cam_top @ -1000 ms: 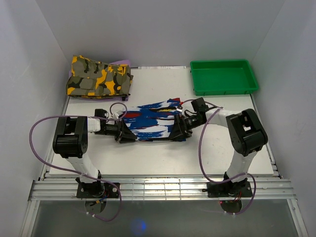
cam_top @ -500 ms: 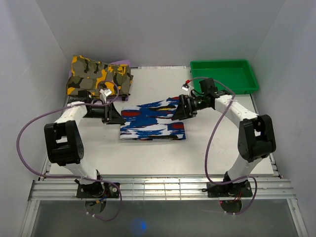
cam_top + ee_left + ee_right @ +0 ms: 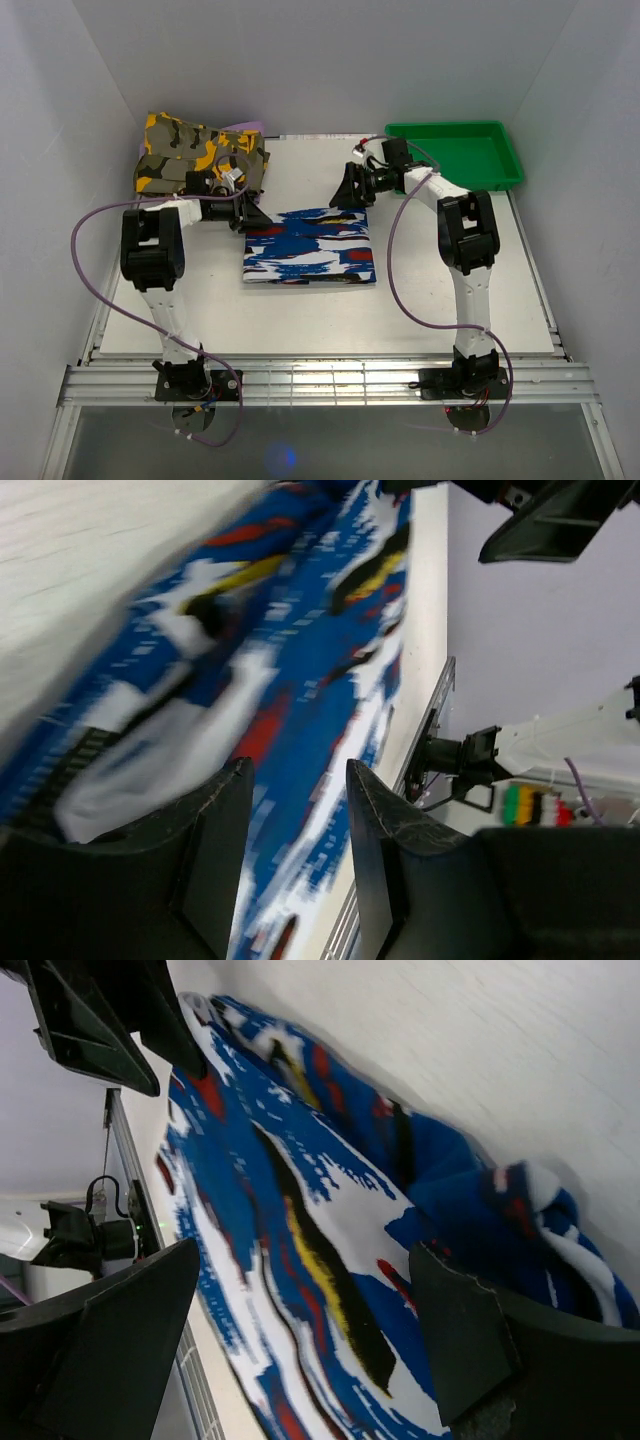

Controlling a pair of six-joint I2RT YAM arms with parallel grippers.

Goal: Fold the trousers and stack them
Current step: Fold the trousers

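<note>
We see the folded trousers point(image 3: 310, 247) flat, midway between the side edges of the table point(image 3: 450, 300); our left gripper point(image 3: 249, 214) and right gripper point(image 3: 347, 187) sit spread and empty near their far corners.

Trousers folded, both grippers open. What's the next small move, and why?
Probably lower the left gripper and right gripper onto the far corners of the trousers and pinch: both hover open there, the cloth lies flat, unheld, apart from the camouflage garment.

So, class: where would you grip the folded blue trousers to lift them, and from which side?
Probably both short ends of the trousers, left gripper from the left, right gripper from the right: they lie as a flat rectangle, too wide for one pinch.
</note>
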